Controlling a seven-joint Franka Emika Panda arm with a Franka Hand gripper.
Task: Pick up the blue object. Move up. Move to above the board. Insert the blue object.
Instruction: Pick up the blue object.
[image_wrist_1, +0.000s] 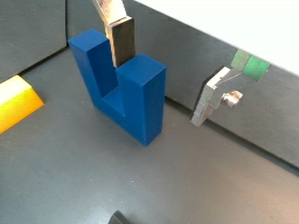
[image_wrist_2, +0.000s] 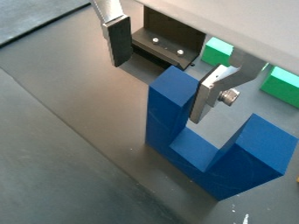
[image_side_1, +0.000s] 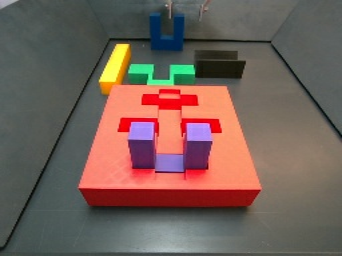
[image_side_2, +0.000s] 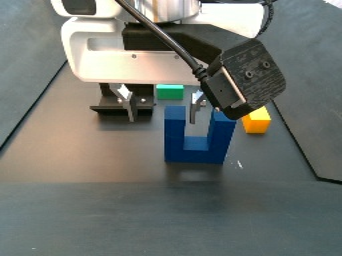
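Nothing is done yet: your gripper (image_wrist_2: 163, 66) is wide open around one prong of the blue object (image_wrist_2: 211, 140), not holding it; the board (image_side_1: 170, 150) waits.

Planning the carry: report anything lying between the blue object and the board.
The green piece lies on the floor between the blue object and the board. The gripper, open, straddles one of the blue object's prongs.

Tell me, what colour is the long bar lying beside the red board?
Yellow bar, clearest in a side view.
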